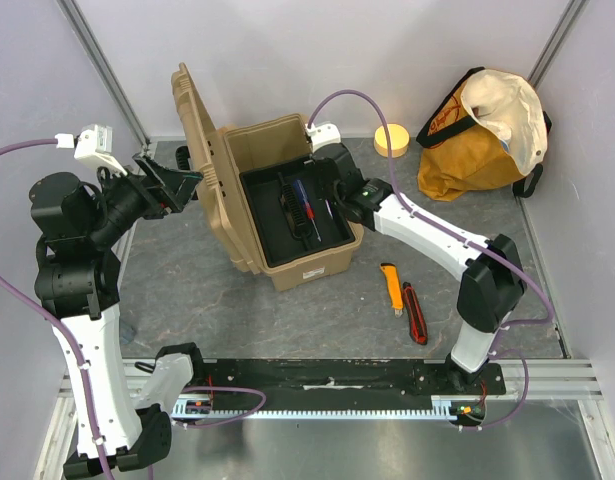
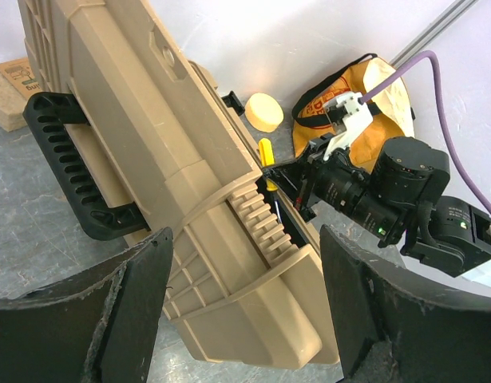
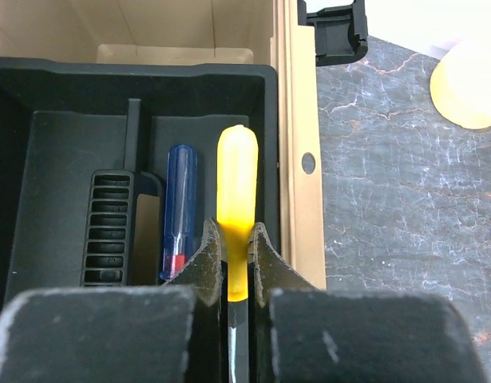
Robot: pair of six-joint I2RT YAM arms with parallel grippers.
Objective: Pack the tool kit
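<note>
1. Top view: the tool kit (image 1: 317, 262) sits mid-table with its lid thrown open to the left. The left gripper (image 1: 185, 180) hangs just beside the lid, and the right gripper (image 1: 335, 195) is over the black tray (image 1: 262, 200).
2. Left wrist: jaws spread wide, holding nothing. The lid's outer face and black handle (image 2: 69, 175) are dead ahead.
3. Right wrist: fingers clamped on a yellow-handled screwdriver (image 3: 237, 183) at the tray's right side, next to a blue screwdriver (image 3: 180, 199).

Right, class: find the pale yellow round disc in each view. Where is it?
Top external: pale yellow disc, upper right.
Left wrist: upper centre, beyond the tan toolbox.
Right wrist: top right edge, cropped.
Shared landmark: the toolbox, left of the disc in every view.
</note>
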